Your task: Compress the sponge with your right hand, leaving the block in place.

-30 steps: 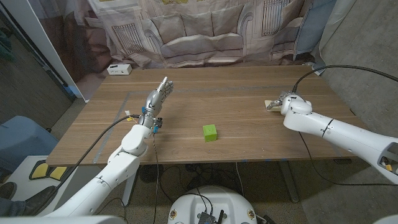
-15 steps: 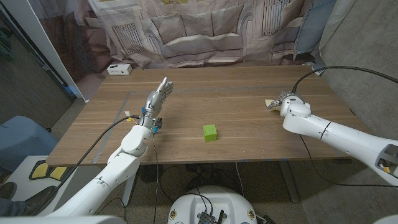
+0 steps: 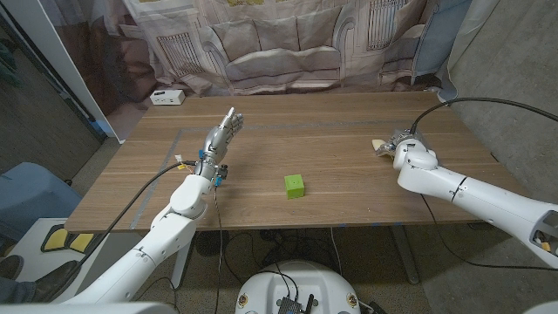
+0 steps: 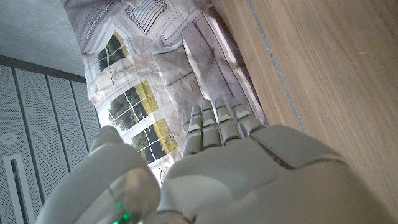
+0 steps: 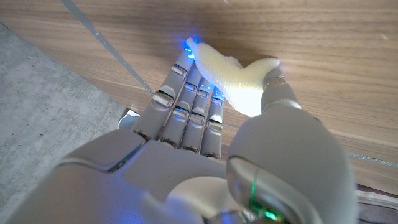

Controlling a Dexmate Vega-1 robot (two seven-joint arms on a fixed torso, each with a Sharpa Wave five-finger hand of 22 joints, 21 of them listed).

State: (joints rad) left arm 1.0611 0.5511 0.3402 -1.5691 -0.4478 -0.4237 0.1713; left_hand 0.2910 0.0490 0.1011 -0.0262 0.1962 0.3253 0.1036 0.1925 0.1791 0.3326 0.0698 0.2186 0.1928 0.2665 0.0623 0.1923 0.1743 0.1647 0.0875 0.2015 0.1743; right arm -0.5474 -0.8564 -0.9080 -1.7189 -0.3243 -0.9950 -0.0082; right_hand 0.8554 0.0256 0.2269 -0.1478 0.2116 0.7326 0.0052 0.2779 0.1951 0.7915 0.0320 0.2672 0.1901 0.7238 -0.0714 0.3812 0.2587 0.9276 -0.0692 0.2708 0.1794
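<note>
I've got R robot hand [image 5: 205, 118] pinching the sponge [image 5: 233, 78] to lift it; L robot hand [image 3: 220, 135] spread, idle, off green block [image 3: 295, 185].

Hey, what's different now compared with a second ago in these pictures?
Very little. The right robot hand keeps pinching the pale sponge at the table's right side; its forearm has shifted slightly. The left robot hand stays raised and empty, and the green block has not moved.

Porous foam sponge [image 5: 233, 78]; matt wooden table [image 3: 331, 166].
</note>
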